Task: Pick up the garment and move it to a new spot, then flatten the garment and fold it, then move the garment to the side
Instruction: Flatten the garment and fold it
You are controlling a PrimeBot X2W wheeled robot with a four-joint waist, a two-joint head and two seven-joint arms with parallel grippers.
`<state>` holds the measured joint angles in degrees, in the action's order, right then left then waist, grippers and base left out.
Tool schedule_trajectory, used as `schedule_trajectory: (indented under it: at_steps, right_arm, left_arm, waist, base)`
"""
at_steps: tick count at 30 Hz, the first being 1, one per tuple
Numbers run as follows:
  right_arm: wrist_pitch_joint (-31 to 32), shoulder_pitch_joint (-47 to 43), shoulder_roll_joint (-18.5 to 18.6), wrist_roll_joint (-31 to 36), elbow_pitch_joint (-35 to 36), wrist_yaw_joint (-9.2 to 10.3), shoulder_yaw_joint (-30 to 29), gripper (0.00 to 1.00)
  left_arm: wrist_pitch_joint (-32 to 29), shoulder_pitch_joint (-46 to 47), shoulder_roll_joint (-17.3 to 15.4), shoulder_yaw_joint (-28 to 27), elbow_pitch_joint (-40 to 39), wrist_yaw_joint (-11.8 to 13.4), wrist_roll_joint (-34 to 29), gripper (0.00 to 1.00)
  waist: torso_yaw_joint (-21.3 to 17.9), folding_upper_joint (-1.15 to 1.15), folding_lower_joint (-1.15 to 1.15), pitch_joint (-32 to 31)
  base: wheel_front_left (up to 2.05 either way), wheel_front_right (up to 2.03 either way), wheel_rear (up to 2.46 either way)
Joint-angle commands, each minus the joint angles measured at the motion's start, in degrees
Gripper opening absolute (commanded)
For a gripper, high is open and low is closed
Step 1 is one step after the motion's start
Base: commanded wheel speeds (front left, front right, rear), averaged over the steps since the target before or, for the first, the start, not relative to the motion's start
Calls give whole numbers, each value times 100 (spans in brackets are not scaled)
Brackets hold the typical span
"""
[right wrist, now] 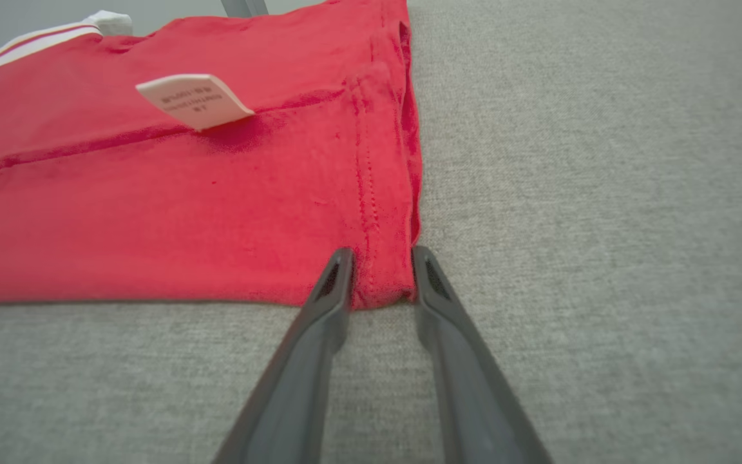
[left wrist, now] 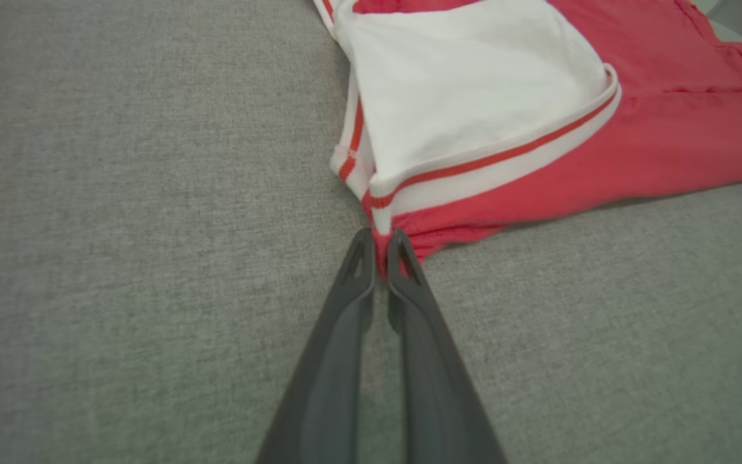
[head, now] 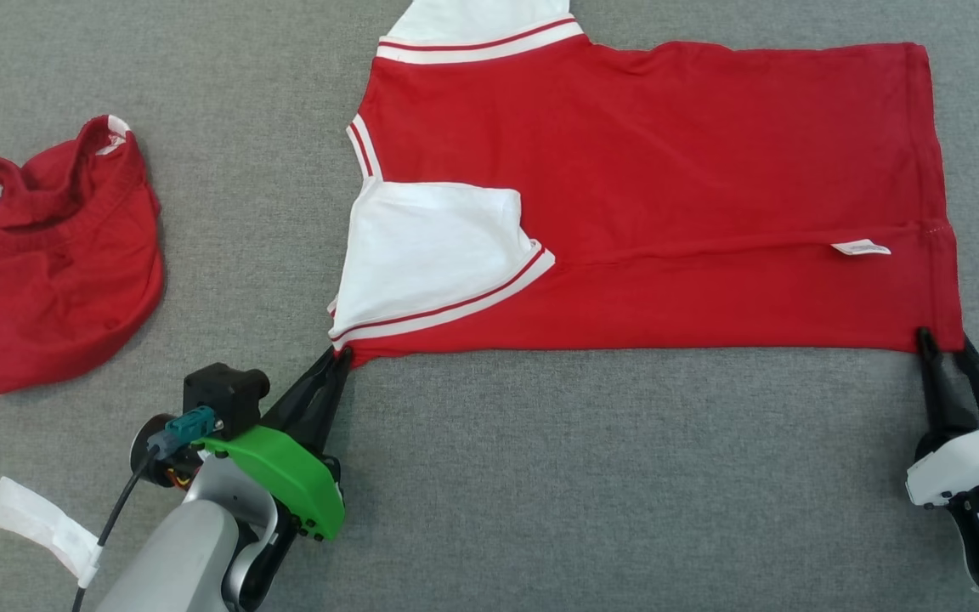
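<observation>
Red shirt [head: 668, 195], white sleeves w/ red-striped cuffs. Lies flat on grey cloth tabletop [head: 540, 476], centre to right of head view. Neck end toward robot's left, hem toward robot's right. Near side folded in over the body; near sleeve [head: 430, 251] lies on top of the red.

Care label [head: 861, 248]: white, on the fold line nr the hem. Sticks up a little in right wrist view [right wrist: 194, 100]; print too small to read.

Left fingers [head: 311, 399]: shut tight on the shirt's near corner at the sleeve end, where cuff meets red edge. Left wrist view has a sliver of cloth pinched btwn the tips [left wrist: 351, 283]. Corner low, at tabletop level.

Right fingers [head: 936, 382]: apart, one each side of the near hem corner. Right wrist view [right wrist: 326, 303] has the stitched hem bunched btwn the tips and touching both; no firm pinch seen. Corner rests on tabletop.

Second garment [head: 48, 272]: red w/ white trim, crumpled heap at far left, well apart from the shirt.

White strip [head: 43, 523]: paper or tape, lower left, beside the left arm's cable.
</observation>
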<state>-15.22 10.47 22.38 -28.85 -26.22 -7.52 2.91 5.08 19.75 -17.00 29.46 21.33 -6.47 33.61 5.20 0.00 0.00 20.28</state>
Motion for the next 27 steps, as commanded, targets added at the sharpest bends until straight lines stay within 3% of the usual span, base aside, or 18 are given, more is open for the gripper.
schedule_trajectory:
  at_steps: [1, 14, 27]
  right_arm:
    - [13, 62, 51, -98, -63, 6, 65, 0]
    - [7, -432, 528, -607, 464, 9, 63, 0]
    - [7, -1785, 383, -432, 1332, 8, -305, 0]
  left_arm:
    - [-14, 79, -63, -9, -12, 41, -53, 0]
    - [-103, -388, -311, 79, -566, 153, -16, 0]
    - [-179, -1472, -463, 274, -1289, 466, 57, 0]
  waist:
    - [-3, 0, 0, 10]
    - [108, 0, 0, -170]
    - [197, 0, 0, -408]
  base:
    - [0, 0, 0]
    - [0, 0, 0]
    - [0, 0, 0]
